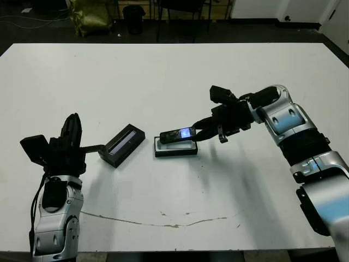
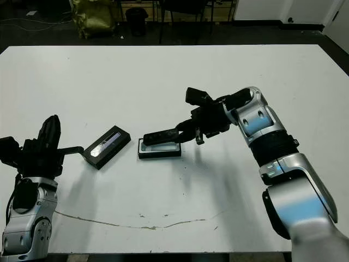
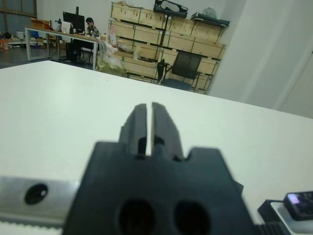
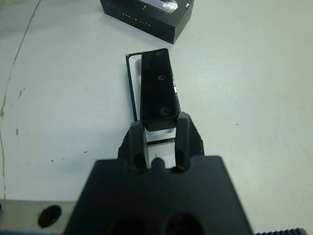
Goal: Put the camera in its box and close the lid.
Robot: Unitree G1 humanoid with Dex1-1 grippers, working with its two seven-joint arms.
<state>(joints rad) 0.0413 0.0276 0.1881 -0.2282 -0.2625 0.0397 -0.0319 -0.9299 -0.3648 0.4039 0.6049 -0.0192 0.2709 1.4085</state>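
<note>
On the white table (image 1: 163, 76), the right gripper (image 1: 199, 132) clasps the camera (image 1: 178, 134) by its right end just over the white-lined box (image 1: 175, 148), so lowering and releasing comes next, while the lid (image 1: 122, 144) waits left beside the clenched, empty left gripper (image 1: 72, 129).
</note>
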